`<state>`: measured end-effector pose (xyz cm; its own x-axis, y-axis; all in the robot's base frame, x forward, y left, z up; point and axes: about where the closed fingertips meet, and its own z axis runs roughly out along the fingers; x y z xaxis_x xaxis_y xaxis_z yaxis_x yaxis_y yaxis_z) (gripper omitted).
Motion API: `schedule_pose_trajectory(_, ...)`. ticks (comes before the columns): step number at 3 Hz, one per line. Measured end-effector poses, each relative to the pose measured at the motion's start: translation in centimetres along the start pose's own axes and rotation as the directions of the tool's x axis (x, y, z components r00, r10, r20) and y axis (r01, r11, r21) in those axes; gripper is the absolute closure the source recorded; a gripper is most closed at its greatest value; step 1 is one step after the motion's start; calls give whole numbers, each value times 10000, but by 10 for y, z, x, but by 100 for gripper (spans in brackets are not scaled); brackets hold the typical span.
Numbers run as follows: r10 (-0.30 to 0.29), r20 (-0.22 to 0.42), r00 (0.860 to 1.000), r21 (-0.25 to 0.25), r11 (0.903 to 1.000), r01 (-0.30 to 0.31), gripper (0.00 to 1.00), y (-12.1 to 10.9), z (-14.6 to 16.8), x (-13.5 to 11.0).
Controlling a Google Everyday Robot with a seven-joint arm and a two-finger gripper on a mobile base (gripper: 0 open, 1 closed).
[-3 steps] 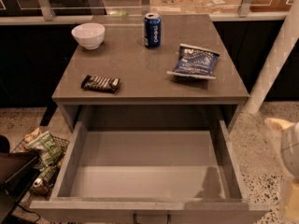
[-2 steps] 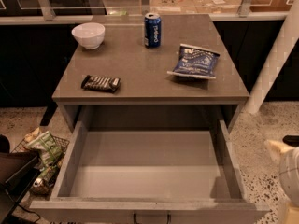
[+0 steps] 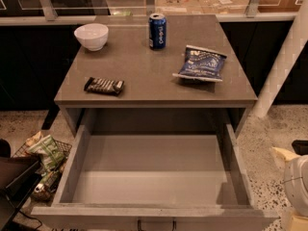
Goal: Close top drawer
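Note:
The top drawer [image 3: 154,177] of the grey cabinet is pulled far out toward me and its grey box is empty. Its flat front [image 3: 96,216] runs along the bottom edge of the view, with the small dark bar handle [image 3: 155,224] at centre, partly cut off. My gripper [image 3: 284,155] shows as a pale cream tip on a white rounded arm part [image 3: 297,182] at the right edge. It is low, to the right of the drawer's right wall and apart from it.
On the cabinet top [image 3: 144,81] lie a white bowl [image 3: 91,35], a blue soda can [image 3: 157,31], a blue chip bag [image 3: 199,64] and a dark snack bar [image 3: 104,85]. A wire basket with packets [image 3: 45,160] stands on the floor at left. A white post [image 3: 284,61] rises at right.
The white arm part with the gripper at the right edge has moved down and slightly left. The drawer and the things on the cabinet top have not moved.

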<state>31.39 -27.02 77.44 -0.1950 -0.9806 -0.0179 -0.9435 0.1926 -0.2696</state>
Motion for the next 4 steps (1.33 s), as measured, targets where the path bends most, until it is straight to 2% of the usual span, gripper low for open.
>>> schedule_pose_trajectory(1,-336,251,9991,117,9994,333,0,13,17,-16)
schedule_pose_trajectory(2,-755,650,9950,21,9971,755,0,33,38,-36)
schedule_pose_trajectory(4,-1494,1527,9769,-331,9872,1561,0,60,76,-77)
